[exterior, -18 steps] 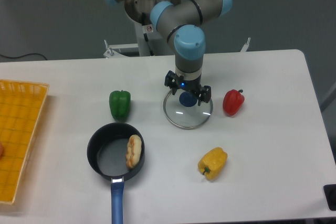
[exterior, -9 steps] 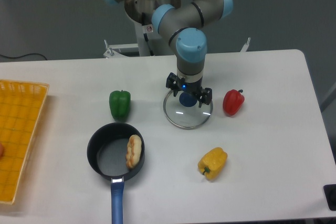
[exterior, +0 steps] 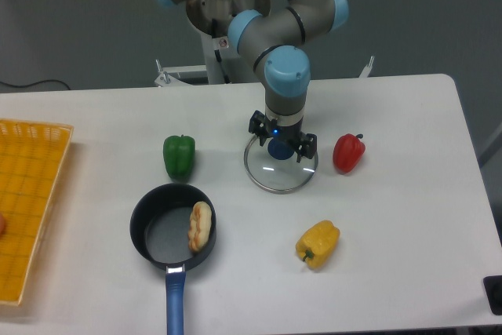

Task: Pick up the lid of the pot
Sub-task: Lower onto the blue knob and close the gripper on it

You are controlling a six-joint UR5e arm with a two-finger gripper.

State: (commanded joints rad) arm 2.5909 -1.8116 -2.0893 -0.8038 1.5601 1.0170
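The clear lid (exterior: 276, 180) lies on the white table (exterior: 392, 249), between the green pepper (exterior: 180, 157) and the red one (exterior: 347, 153). The gripper (exterior: 283, 135) is spread, its fingertips apart on either side of the blue knob (exterior: 280, 150). The round knob offers no long axis, so closing probably needs centring more than turning; the height left is unclear.

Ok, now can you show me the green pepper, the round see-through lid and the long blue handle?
Green pepper (exterior: 180, 157): camera view, on the middle of its body.
See-through lid (exterior: 280, 178): camera view, on the glass below the knob.
Blue handle (exterior: 175, 302): camera view, partway along its length.
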